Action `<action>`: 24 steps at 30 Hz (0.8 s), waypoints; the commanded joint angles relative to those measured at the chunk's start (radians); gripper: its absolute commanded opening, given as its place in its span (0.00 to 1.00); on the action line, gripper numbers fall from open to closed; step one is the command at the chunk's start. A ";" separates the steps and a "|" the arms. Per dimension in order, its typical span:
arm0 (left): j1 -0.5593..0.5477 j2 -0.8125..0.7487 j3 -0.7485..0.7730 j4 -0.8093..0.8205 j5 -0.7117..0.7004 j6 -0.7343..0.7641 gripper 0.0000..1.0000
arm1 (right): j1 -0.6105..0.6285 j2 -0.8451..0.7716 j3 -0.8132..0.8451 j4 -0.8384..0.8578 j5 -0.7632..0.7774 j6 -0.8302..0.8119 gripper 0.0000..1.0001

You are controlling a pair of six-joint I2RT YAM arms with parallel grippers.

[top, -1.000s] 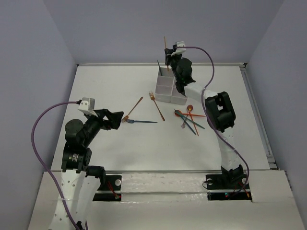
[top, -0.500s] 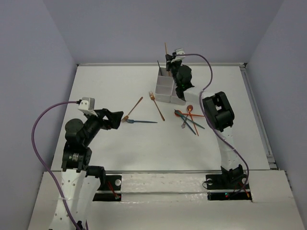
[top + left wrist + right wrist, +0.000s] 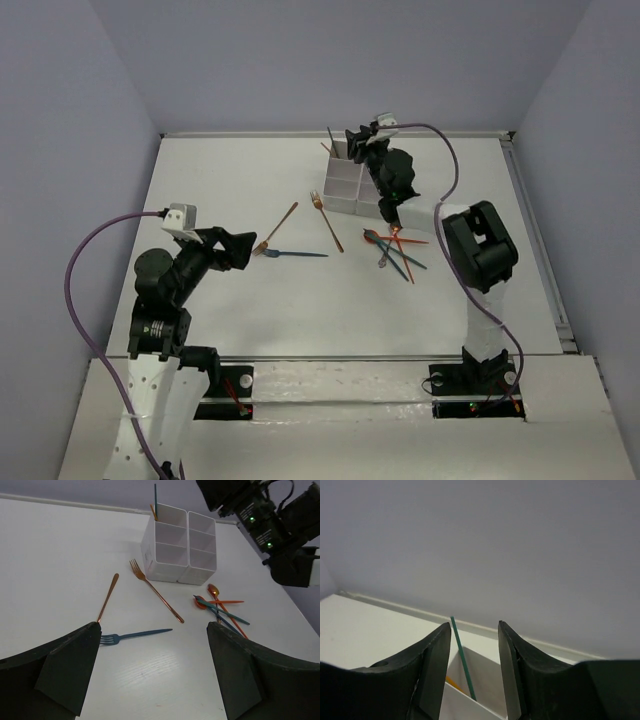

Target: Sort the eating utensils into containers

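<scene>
The white six-compartment container (image 3: 350,188) stands at the table's back middle. A teal utensil (image 3: 331,139) and an orange one (image 3: 325,147) stand in its far left compartment. My right gripper (image 3: 358,138) hovers open and empty over the container's far end. In the right wrist view the teal utensil (image 3: 462,660) rises between my open fingers (image 3: 432,660). An orange utensil (image 3: 278,226), an orange fork (image 3: 328,221), a blue fork (image 3: 292,254) and a crossed pile of utensils (image 3: 396,248) lie on the table. My left gripper (image 3: 251,250) is open and empty, just left of the blue fork (image 3: 135,635).
The table has low rails at the back and right (image 3: 535,230) and grey walls around it. Purple cables (image 3: 90,260) run along both arms. The right arm's elbow (image 3: 480,245) stands right of the utensil pile.
My right gripper held an orange utensil upright above the container. It has let go, and the utensil now stands low in the far left compartment. The right arm shifted toward the table's front and slightly right.
</scene>
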 commanded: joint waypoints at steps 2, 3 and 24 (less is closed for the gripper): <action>0.008 -0.017 0.022 0.047 0.019 0.004 0.99 | 0.040 -0.273 -0.111 -0.088 -0.058 0.102 0.46; 0.017 -0.018 0.022 0.047 0.019 0.004 0.99 | 0.040 -0.297 -0.111 -0.151 -0.082 0.128 0.43; 0.017 -0.064 0.008 0.047 0.030 -0.010 0.99 | 0.203 -0.238 -0.118 -0.935 0.040 0.308 0.49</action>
